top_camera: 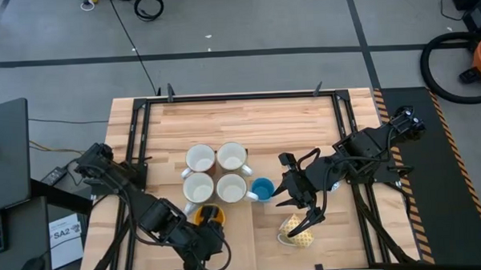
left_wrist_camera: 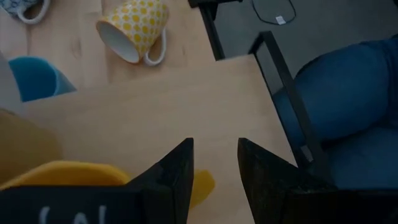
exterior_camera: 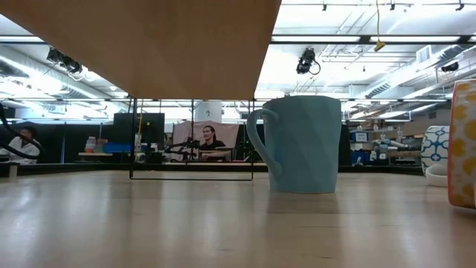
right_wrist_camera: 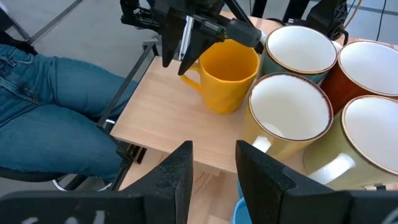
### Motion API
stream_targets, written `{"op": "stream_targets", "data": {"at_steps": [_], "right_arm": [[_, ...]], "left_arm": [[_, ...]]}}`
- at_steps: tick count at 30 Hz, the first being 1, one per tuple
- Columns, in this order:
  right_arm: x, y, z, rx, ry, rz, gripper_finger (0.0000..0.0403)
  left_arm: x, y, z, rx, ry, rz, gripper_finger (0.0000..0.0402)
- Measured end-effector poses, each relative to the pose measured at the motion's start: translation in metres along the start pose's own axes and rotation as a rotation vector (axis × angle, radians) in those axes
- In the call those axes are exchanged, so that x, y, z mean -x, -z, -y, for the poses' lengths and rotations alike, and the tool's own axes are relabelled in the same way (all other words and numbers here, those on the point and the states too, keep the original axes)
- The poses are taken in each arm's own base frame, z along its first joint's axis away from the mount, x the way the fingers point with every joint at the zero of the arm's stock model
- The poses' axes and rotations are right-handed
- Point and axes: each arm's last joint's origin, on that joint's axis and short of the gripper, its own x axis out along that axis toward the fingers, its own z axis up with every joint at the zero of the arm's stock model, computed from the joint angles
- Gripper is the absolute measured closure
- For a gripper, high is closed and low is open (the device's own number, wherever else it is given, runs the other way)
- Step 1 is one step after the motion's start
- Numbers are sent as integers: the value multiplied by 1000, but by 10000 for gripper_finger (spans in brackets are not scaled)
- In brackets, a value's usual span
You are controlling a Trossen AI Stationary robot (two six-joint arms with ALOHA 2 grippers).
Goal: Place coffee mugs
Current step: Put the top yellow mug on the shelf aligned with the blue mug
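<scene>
Four white-lined mugs (top_camera: 215,173) stand upright in a square at mid-table, with a bright blue mug (top_camera: 262,189) just to their right. A plain yellow mug (right_wrist_camera: 227,74) stands upright near the table's front edge. My left gripper (right_wrist_camera: 180,59) is open above its handle. A yellow patterned mug (top_camera: 296,231) lies on its side to the right. My right gripper (top_camera: 301,209) hovers open and empty between the blue mug and the patterned mug. In the low view a pale blue mug (exterior_camera: 301,145) stands on the table. My left gripper comes from above, its fingers (right_wrist_camera: 188,46) pointing down at the yellow mug's handle (right_wrist_camera: 191,78). The handle also shows beside one finger in the left wrist view (left_wrist_camera: 202,186). I cannot tell whether a finger touches it. The mug stands upright on the table.
A person's legs in jeans (right_wrist_camera: 56,106) are close to the table's near edge. A blue-and-white patterned mug (exterior_camera: 437,152) lies on its side at the right in the low view. The black frame rails (top_camera: 136,139) run along both sides. Bare wood lies at the far side (top_camera: 248,119).
</scene>
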Motion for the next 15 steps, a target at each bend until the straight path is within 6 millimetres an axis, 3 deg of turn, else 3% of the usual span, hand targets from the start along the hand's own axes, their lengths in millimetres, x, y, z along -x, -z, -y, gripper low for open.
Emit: {"op": "stream_targets", "data": {"at_steps": [15], "right_arm": [[0,0,0,0,0,0,276]], "left_arm": [[11,14,14,4,50,-86,271]]}}
